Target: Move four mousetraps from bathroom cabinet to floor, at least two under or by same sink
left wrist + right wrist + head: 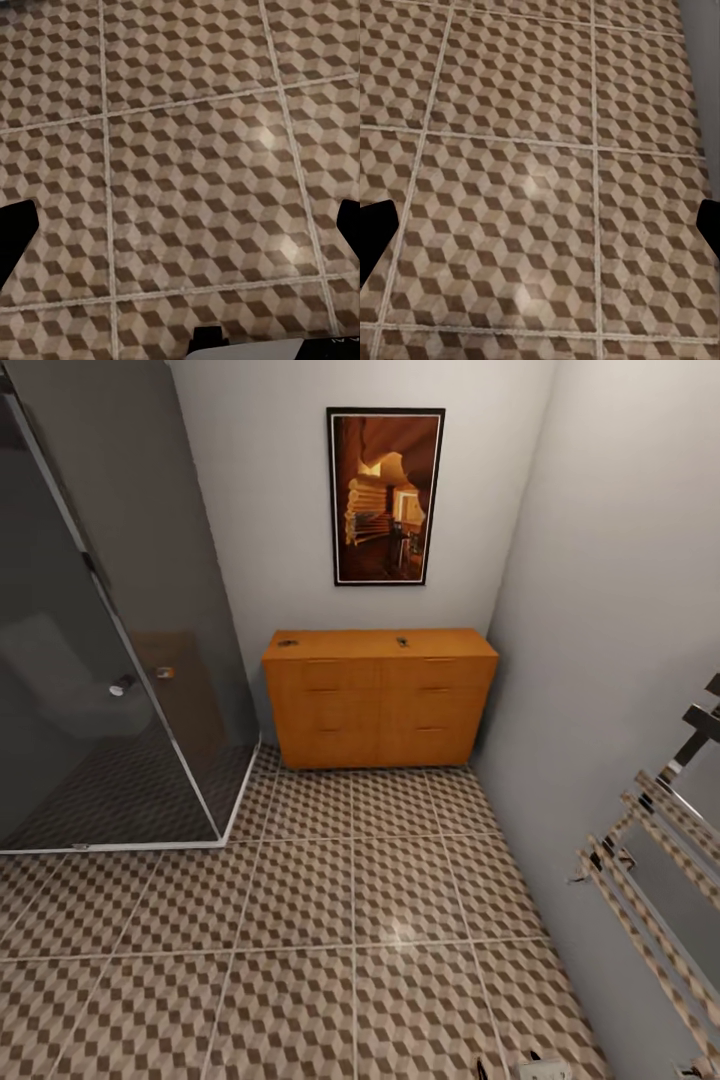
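Two small dark items are lying on top of the low orange-brown wooden cabinet [380, 698], one near its left end [288, 643] and one near the middle [402, 642]; they are too small to tell whether they are mousetraps. The cabinet, with its six drawers in two columns, is standing against the far white wall in the head view, its right end close to the grey side wall. A dark-framed picture in amber tones [385, 496] is hanging on the wall above it.

A smoked-glass shower enclosure with a pale frame [120, 690] is occupying the left side of the room, its corner reaching near the cabinet's left end. A chrome ladder-style towel rail [655, 920] is running along the right wall, closer to the camera. The bathroom floor of large square tiles with a brown, beige and white cube pattern [300, 920] is spreading between the robot and the cabinet.

The left tool [180, 236] is facing the tiled floor in the left wrist view, its two dark fingers sitting at opposite edges, wide apart with nothing between them. The right tool [540, 236] is likewise pointing at the tiles in the right wrist view, fingers spread wide and holding nothing, with a strip of grey wall [701, 67] at one edge.
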Motion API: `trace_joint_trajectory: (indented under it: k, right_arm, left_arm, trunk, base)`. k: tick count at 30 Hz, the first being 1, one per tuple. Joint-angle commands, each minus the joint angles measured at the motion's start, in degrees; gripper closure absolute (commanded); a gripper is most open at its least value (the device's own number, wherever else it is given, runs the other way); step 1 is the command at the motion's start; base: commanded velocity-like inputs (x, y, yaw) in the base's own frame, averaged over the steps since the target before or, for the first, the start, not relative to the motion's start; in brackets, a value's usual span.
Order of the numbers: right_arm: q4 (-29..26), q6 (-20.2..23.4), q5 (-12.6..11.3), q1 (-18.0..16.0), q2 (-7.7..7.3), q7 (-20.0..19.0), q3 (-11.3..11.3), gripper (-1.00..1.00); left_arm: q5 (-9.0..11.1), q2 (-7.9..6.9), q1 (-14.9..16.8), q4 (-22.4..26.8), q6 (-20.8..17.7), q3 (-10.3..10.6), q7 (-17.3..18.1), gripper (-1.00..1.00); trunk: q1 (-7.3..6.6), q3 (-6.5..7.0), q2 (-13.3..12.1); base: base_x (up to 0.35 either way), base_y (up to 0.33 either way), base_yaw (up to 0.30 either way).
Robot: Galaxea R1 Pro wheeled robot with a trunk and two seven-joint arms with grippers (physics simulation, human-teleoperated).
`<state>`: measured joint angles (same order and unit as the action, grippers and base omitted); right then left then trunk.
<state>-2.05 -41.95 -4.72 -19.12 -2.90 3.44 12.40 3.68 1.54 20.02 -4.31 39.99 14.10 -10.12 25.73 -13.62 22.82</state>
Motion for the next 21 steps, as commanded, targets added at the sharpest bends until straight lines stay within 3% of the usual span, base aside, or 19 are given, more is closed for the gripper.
trace_joint_trajectory:
  k: [1,21]
  right_arm:
    - [0.03,-0.15,-0.47,-0.04,0.00,0.15,0.52,-1.00]
    - [0.03,-0.31,-0.46,-0.04,0.00,0.07,0.59,-1.00]
  left_arm:
    - [0.36,0.04,0.10,-0.25,0.35,0.49,-0.18,-1.00]
    - [0.36,0.04,0.10,-0.22,0.35,0.49,-0.16,-1.00]
  trunk:
    - [0.06,-0.10,0.10]
    - [0.06,-0.10,0.10]
  base:
    - [0.259,-0.026,0.002]
    - [0.257,-0.004,0.000]
